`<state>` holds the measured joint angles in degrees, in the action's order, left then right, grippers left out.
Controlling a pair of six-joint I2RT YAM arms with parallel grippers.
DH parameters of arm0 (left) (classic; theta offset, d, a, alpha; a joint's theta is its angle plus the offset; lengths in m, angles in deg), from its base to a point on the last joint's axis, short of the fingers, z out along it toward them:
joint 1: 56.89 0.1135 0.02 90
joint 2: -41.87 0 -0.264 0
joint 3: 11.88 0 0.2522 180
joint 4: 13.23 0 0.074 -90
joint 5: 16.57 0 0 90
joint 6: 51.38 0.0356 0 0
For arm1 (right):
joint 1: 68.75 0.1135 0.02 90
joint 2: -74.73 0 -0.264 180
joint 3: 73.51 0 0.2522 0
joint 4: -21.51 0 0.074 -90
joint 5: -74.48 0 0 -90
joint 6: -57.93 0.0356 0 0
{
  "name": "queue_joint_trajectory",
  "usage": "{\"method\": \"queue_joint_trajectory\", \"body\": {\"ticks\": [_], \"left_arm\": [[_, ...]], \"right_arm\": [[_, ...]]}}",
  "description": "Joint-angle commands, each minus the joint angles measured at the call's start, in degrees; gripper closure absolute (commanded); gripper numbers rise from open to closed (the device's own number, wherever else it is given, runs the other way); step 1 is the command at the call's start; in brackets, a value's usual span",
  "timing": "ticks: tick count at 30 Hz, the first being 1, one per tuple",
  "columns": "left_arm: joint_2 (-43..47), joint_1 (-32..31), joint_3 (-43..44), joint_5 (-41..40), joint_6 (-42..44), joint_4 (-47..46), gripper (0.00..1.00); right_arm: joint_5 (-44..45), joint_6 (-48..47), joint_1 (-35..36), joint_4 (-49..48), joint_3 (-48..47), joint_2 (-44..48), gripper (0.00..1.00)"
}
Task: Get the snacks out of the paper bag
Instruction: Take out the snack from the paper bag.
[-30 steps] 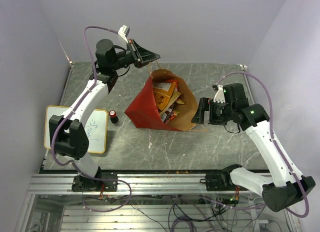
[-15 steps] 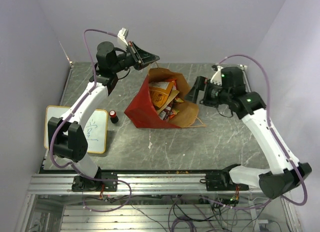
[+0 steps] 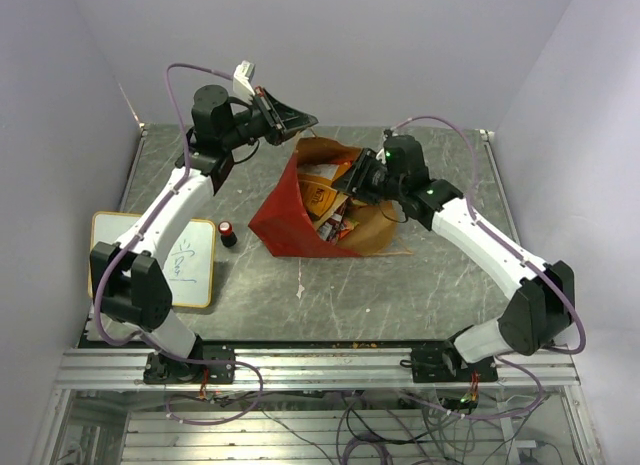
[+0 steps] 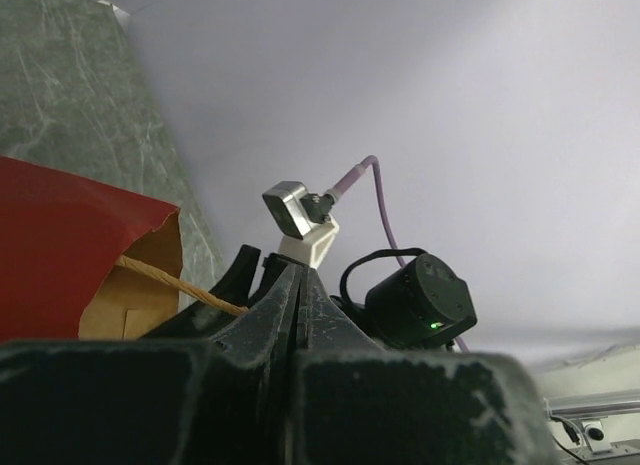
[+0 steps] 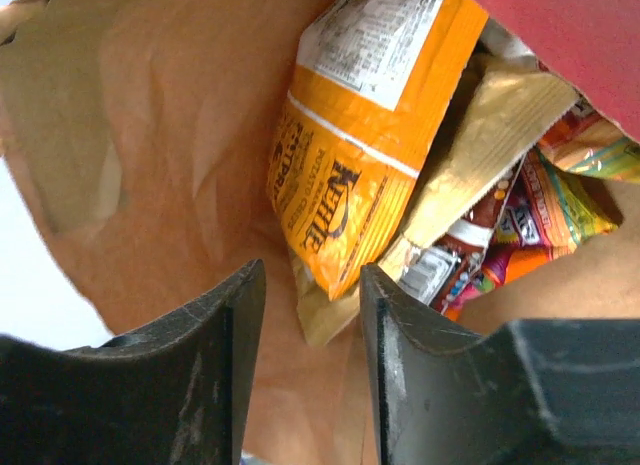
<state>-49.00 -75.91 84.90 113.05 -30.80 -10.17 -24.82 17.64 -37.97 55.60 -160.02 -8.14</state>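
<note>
The paper bag (image 3: 280,215) gapes, orange chip bag (image 5: 350,165) uppermost. The right end effector (image 5: 310,280), half-spread, has reached inside. The left end effector (image 4: 297,275) pinches a cord handle (image 4: 170,279).

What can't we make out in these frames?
- Top view: the right gripper covers part of the paper bag mouth, so the packet count is unknown.
- Right wrist view: whether the jaws touch the orange chip bag; depth is unclear, and it overlaps the packets beneath.
- Left wrist view: the left gripper body hides where the cord handle ends.
- Top view: the whiteboard writing is too small.
</note>
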Motion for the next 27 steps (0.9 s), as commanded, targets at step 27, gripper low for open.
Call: {"method": "queue_joint_trajectory", "body": {"ticks": [27], "left_arm": [[3.14, -2.97, 0.27, -1.46, 2.43, 5.75, 0.93]], "right_arm": [[9.74, 5.76, 0.86, -18.39, 5.44, -9.92, 0.49]]}}
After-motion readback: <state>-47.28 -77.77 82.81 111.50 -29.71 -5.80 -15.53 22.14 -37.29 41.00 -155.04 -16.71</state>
